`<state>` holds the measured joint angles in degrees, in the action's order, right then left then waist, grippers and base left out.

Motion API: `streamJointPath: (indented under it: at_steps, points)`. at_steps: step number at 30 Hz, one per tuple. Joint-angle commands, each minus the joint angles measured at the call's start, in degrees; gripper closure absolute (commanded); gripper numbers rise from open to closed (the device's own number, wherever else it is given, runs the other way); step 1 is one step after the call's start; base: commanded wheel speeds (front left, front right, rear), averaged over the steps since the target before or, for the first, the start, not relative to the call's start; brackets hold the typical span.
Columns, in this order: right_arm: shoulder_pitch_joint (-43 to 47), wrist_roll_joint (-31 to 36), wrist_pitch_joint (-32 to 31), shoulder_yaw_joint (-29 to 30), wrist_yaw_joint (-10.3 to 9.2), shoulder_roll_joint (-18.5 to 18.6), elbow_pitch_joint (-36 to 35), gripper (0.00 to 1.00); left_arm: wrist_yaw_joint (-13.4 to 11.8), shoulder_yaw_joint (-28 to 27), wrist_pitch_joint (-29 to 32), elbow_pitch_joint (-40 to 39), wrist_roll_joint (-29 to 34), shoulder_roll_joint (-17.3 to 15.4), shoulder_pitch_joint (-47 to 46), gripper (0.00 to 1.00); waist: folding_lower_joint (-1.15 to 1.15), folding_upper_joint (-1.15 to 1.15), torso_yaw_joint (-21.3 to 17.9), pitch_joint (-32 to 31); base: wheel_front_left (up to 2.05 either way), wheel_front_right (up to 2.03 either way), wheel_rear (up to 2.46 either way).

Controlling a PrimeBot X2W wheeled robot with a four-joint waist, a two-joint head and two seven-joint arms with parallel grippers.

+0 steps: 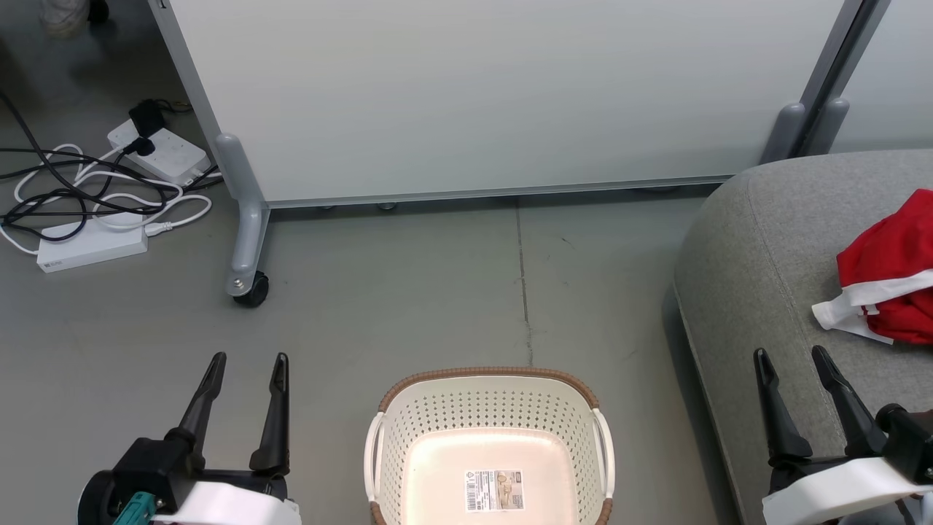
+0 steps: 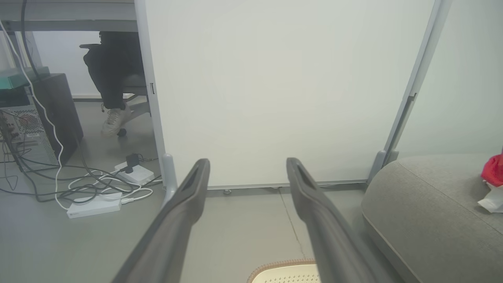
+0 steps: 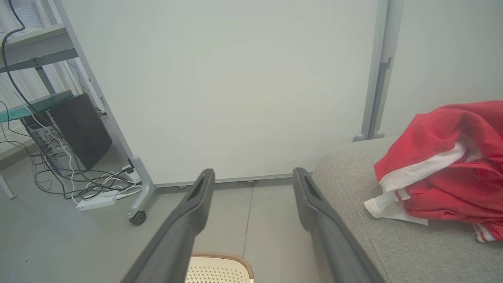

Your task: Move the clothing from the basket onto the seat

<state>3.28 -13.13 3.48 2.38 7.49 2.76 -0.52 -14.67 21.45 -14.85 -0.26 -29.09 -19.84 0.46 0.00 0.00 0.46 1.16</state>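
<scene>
Clothing – a crumpled heap of bright red fabric with broad white bands – lies on the seat, the grey sofa at the right of the head view, well apart from the basket. One white edge of the heap, carrying thin red stripes, trails toward the sofa's front. The basket stands upright on the grey floor between the two arms, just left of the sofa's rounded corner; the barcode label on its bottom is in plain sight. Left gripper: fingers spread, nothing between them, hovering over the floor to the basket's left. Right gripper: fingers likewise spread and gripping nothing, over the sofa's front edge, near the heap but not touching it (the right wrist view shows a clear gap of grey upholstery between the fingers and the red fabric). Behind – a pale wheeled partition panel, one caster at its left leg. Left of it, white power strips with tangled black and white cables. A person's shoe shows beyond the panel in the left wrist view, beside a dark computer tower.
</scene>
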Motion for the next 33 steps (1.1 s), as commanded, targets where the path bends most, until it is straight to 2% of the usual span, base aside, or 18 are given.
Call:
streamJointPath:
  at_steps: [1, 9, 18, 21, 33]
  points:
    - [0.5, 0.0, -0.2, 0.2, 0.02, 0.2, -0.3, 0.00, 0.2, -0.4, -0.3, -0.1, 0.2, 0.0, 0.5, 0.00, 0.00, 0.00, 0.0, 0.0, 0.00, 0.00, 0.00]
    - [1.0, -0.1, -0.7, 0.6, 0.02, 0.2, -1.1, 0.00, 2.0, -6.1, -0.3, -0.6, 1.3, 3.2, 2.8, 0.00, 0.00, 0.00, -0.4, -0.1, 0.00, 0.00, 0.00]
    - [1.3, -0.2, -0.8, 0.9, 0.02, 0.2, -1.2, 0.00, 4.8, -10.1, -0.2, 0.6, 5.5, 6.1, 3.3, 0.00, 0.00, 0.00, -0.4, -0.4, 0.00, 0.00, 0.00]
    - [1.3, -0.2, -0.8, 0.8, 0.02, 0.2, -1.1, 0.00, 6.1, -10.2, -0.2, 2.1, 7.4, 6.6, 3.2, 0.00, 0.00, 0.00, -0.5, -0.7, 0.00, 0.00, 0.00]
    - [0.9, -0.2, -0.9, 0.4, 0.02, 0.2, -0.7, 0.00, 7.3, -10.3, -0.2, 5.6, 9.7, 7.0, 2.2, 0.00, 0.00, 0.00, -1.0, -1.1, 0.00, 0.00, 0.00]
